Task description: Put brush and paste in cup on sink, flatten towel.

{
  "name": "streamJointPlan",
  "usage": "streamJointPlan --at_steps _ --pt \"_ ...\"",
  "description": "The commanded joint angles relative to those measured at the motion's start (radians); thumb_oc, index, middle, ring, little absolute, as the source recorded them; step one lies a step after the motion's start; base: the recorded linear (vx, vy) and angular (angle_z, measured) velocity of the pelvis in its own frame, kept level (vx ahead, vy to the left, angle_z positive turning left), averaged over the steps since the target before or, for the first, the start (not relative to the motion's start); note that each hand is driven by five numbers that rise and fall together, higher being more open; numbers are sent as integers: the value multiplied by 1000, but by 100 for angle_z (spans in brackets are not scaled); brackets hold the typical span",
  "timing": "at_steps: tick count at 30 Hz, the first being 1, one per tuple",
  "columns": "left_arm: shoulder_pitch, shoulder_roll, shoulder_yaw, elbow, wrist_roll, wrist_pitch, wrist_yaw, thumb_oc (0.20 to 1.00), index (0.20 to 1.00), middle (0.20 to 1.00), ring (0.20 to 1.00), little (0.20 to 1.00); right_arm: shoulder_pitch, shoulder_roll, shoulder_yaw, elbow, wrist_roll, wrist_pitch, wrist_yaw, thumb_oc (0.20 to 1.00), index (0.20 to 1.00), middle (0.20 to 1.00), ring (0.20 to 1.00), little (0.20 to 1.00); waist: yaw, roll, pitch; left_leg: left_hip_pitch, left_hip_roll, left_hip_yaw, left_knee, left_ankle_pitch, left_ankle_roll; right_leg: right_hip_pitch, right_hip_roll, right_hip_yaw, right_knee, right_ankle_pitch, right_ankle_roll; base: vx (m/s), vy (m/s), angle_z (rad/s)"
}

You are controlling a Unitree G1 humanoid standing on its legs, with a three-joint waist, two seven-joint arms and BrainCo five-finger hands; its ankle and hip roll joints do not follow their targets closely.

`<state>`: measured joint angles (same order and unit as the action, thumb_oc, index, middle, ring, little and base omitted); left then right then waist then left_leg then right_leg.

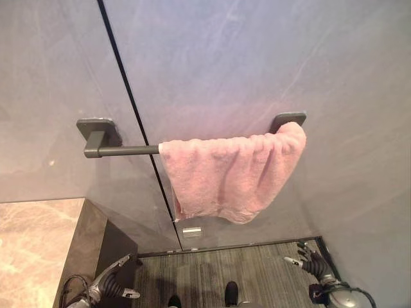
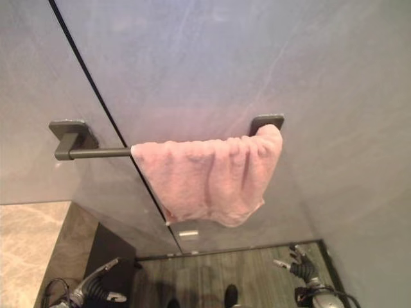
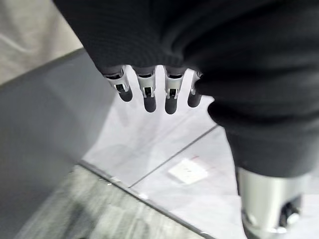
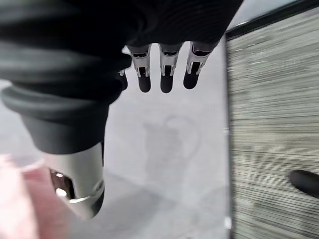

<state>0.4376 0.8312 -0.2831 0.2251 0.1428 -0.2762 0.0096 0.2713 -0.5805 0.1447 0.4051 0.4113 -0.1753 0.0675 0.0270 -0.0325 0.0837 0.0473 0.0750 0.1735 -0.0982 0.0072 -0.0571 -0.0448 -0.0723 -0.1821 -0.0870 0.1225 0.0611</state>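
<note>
**Towel bunched at one end of the rail, both hands low and empty**

You are facing a grey tiled wall (image 1: pixel 257 58) with a dark rail (image 1: pixel 122 151) fixed across it, a stone-topped bench (image 1: pixel 35 247) at the lower left and striped flooring (image 1: pixel 212 273) below. The pink towel (image 1: pixel 234 173) hangs over the rail, gathered toward the rail's right bracket (image 1: pixel 288 120), so the left stretch of the rail is bare. Its long axis runs along the rail, roughly level, with the folds falling straight down and the lower edge sagging unevenly; it reads as crumpled, not spread.

Your left hand (image 1: pixel 119 274) sits low by the bench corner, fingers (image 3: pixel 149 94) straight and relaxed, holding nothing. Your right hand (image 1: pixel 307 260) is low on the right near the wall, fingers (image 4: pixel 167 74) likewise released and empty. Both are well apart from the towel.

You look set up for the flattening step: judging from the bunching, the cloth would need drawing leftward along the rail.
</note>
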Motion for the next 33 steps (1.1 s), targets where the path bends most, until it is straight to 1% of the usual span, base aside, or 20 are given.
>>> streamJointPlan --at_steps 1,4,5,7,11,13,19,20,21,23,24,26,29,30,31,32,33 --pt "-38 98 90 -15 -85 -64 0 1000 1000 1000 1000 1000 -79 -59 -17 -30 83 -74 28 1000 1000 1000 1000 1000 32 -19 -1 -49 3 6 11 50 -35 48 -102 12 26 -11 121 -16 13 21" --pt "-70 129 85 -79 -129 -72 0 1000 1000 1000 1000 1000 -95 -108 7 -88 100 -75 42 1000 1000 1000 1000 1000 38 -20 -7 -51 1 1 11 51 -36 54 -108 3 22 -8 124 -20 10 13" --pt "-98 133 78 -109 -164 -76 -3 1000 1000 1000 1000 1000 -120 -130 25 -98 103 -73 44 1000 1000 1000 1000 1000 42 -22 -10 -51 0 -2 11 52 -36 57 -111 -2 22 -7 124 -20 4 9" --pt "-112 133 74 -128 -183 -78 -3 1000 1000 1000 1000 1000 -129 -142 34 -115 105 -71 47 1000 1000 1000 1000 1000 43 -23 -11 -50 -1 -5 11 53 -36 58 -112 -2 22 -6 124 -17 1 7" --pt "-191 117 44 -180 -233 -77 -5 1000 1000 1000 1000 1000 -217 -166 92 -115 76 -63 34 1000 1000 1000 1000 1000 51 -29 -19 -45 0 -6 11 53 -36 65 -114 -3 20 -3 122 -23 -2 2" --pt "-229 94 32 -187 -238 -73 1 1000 1000 1000 1000 1000 -262 -161 121 -123 68 -56 29 1000 1000 1000 1000 1000 53 -33 -25 -40 1 -2 11 51 -34 64 -113 3 22 -1 122 0 0 0" --pt "-363 -7 -17 -165 -228 -60 30 1000 1000 1000 1000 1000 -409 -102 224 -111 64 -37 22 1000 1000 1000 1000 1000 57 -44 -35 -21 4 20 11 45 -29 66 -110 28 18 5 117 -5 2 -5" --pt "-365 -7 -17 -164 -228 -60 30 1000 1000 1000 1000 1000 -410 -102 224 -110 64 -37 22 1000 1000 1000 1000 1000 58 -44 -34 -20 4 21 11 44 -29 66 -110 29 18 6 117 -9 3 -15" --pt "-401 -38 -37 -170 -237 -52 25 1000 1000 1000 1000 1000 -438 -81 242 -116 62 -31 21 1000 1000 1000 1000 1000 54 -48 -39 -13 7 28 11 41 -27 66 -110 39 16 9 117 -6 5 -12" --pt "-436 -76 -61 -167 -238 -45 26 1000 1000 1000 1000 1000 -462 -57 251 -111 56 -24 14 1000 1000 1000 1000 1000 49 -50 -42 -7 8 35 11 38 -25 68 -109 47 16 9 115 -4 8 -6" --pt "-438 -77 -62 -165 -238 -45 26 1000 1000 1000 1000 1000 -462 -57 251 -111 56 -24 14 1000 1000 1000 1000 1000 50 -50 -41 -6 8 36 11 38 -25 69 -109 48 16 9 115 -10 9 -16" --pt "-490 -133 -104 -152 -242 -38 27 1000 1000 1000 1000 1000 -485 -23 267 -115 62 -19 9 1000 1000 1000 1000 1000 38 -53 -47 2 10 45 11 35 -23 68 -107 59 16 11 113 -11 8 -19" --pt "-533 -189 -146 -137 -231 -28 35 1000 1000 1000 1000 1000 -504 16 270 -118 65 -17 -8 1000 1000 1000 1000 1000 27 -56 -50 8 13 55 11 32 -22 68 -104 67 16 12 112 -4 2 -12" --pt "-535 -189 -147 -135 -231 -29 36 1000 1000 1000 1000 1000 -504 16 269 -118 65 -16 -8 1000 1000 1000 1000 1000 28 -56 -49 8 13 56 11 31 -22 68 -104 68 16 12 112 1 4 -12" --pt "-549 -223 -170 -121 -227 -19 39 1000 1000 1000 1000 1000 -508 51 269 -114 87 -17 -13 1000 1000 1000 1000 1000 22 -57 -51 13 15 63 11 29 -20 66 -102 74 16 13 110 7 5 -19" --pt "-555 -237 -177 -106 -222 -17 41 1000 1000 1000 1000 1000 -510 64 264 -117 91 -16 -18 821 821 821 821 821 20 -59 -51 15 16 65 11 29 -20 66 -101 78 16 14 110 5 5 -18" --pt "-561 -252 -189 -93 -223 -9 39 1000 1000 1000 1000 1000 -509 78 266 -119 97 -16 -23 533 533 533 533 533 15 -59 -52 16 17 68 11 28 -19 65 -100 82 17 14 110 0 1 -18"
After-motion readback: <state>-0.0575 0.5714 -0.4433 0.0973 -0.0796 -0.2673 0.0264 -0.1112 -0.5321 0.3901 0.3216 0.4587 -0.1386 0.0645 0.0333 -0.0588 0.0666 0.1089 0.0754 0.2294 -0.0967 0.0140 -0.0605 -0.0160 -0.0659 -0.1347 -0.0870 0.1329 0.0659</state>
